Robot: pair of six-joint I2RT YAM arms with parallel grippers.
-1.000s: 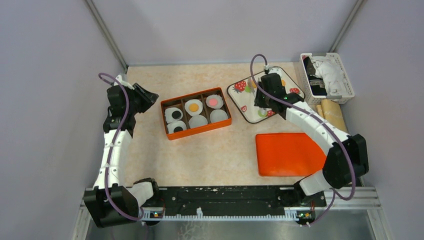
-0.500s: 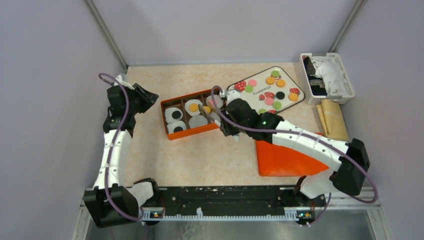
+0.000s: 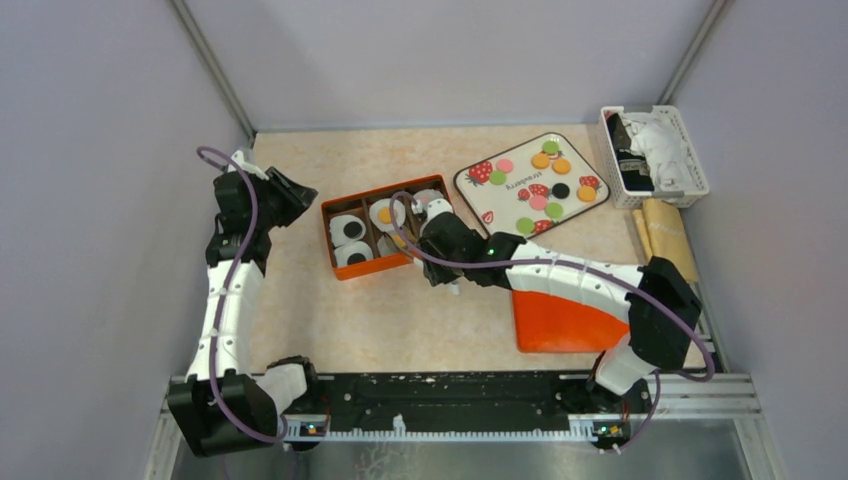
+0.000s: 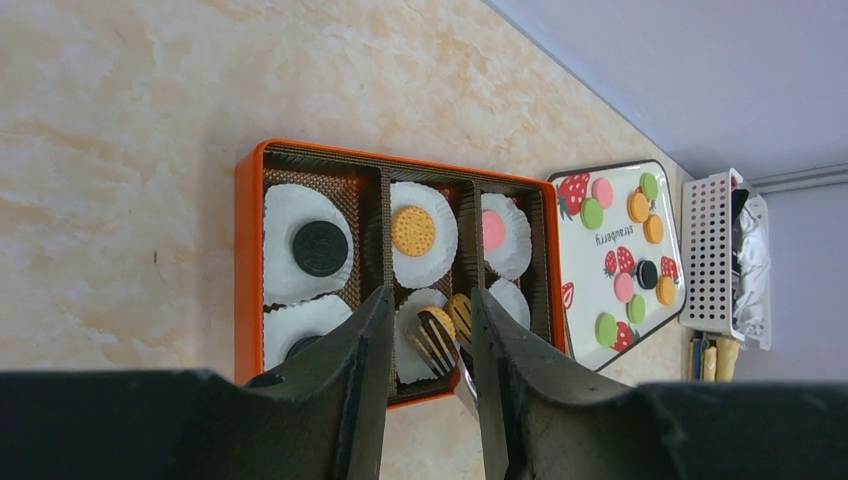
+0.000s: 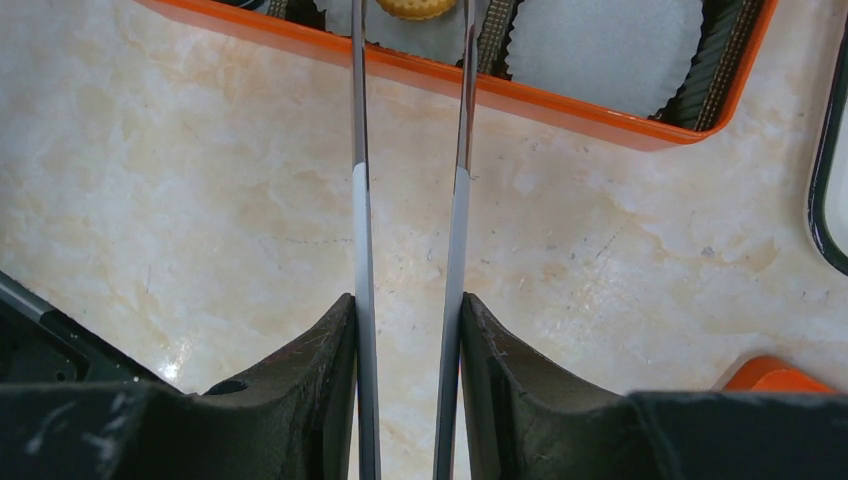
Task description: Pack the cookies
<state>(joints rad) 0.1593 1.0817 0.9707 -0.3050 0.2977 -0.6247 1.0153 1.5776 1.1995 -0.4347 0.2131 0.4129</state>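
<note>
An orange cookie held over the box
On the counter, the box is reached by the right arm, shifted leftward from half a second ago; more cookies are left on the tray. The right fingers are closed on tongs, their tips at the orange cookie over the near middle cup; the left fingers are parted, empty.

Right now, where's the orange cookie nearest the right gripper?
Right wrist view, top edge: the orange cookie sits between the tips of the right gripper's tongs, over a paper cup in the box's near middle compartment.
</note>
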